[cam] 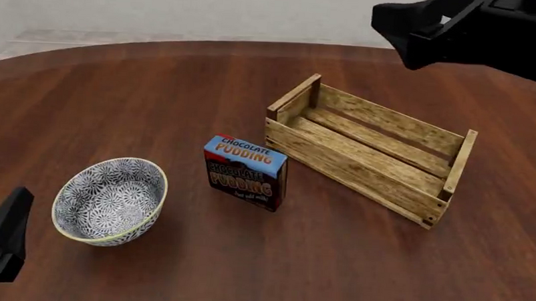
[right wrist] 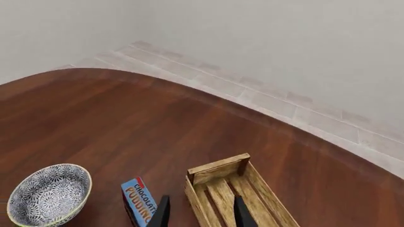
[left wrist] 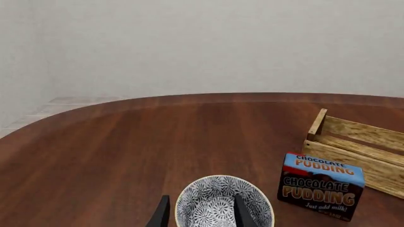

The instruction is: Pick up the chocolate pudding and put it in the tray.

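Observation:
The chocolate pudding (cam: pixel 245 172) is a small carton with a blue top band, standing upright on the table between the bowl and the tray. The tray (cam: pixel 371 147) is a long crate of light wooden slats just to its right, and it holds nothing. My left gripper (left wrist: pixel 202 215) is open and empty, low at the near left behind the bowl. The carton (left wrist: pixel 320 186) and the tray (left wrist: pixel 360 151) also show in the left wrist view. My right gripper (right wrist: pixel 200 213) is open and empty, high above the tray's (right wrist: pixel 233 194) far end, with the carton (right wrist: pixel 140 201) off to its left.
A blue-and-white patterned bowl (cam: pixel 110 200) sits left of the carton, close in front of my left gripper. The dark wooden table (cam: pixel 163 86) has a rounded far edge. The right arm (cam: pixel 469 30) hangs over the far right.

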You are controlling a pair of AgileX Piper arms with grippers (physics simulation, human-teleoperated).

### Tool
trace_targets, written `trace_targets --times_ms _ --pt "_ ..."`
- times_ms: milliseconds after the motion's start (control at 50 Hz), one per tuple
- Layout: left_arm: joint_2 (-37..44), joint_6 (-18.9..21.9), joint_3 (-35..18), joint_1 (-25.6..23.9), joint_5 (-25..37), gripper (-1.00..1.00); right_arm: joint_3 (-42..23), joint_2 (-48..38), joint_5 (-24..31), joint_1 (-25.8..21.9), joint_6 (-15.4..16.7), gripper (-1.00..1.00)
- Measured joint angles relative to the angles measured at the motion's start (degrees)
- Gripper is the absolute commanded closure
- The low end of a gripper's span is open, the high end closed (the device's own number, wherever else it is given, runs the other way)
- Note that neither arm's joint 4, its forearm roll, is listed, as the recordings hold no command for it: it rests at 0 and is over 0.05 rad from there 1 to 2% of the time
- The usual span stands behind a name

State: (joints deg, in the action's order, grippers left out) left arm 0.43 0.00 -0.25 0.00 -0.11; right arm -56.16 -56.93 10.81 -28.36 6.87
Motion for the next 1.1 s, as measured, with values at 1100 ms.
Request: trace_targets --times_ms 1100 --pt "0.0 0.0 0.0 0.0 0.0 -1.0 -17.42 -20.33 9.86 -12.29 6.29 -1.0"
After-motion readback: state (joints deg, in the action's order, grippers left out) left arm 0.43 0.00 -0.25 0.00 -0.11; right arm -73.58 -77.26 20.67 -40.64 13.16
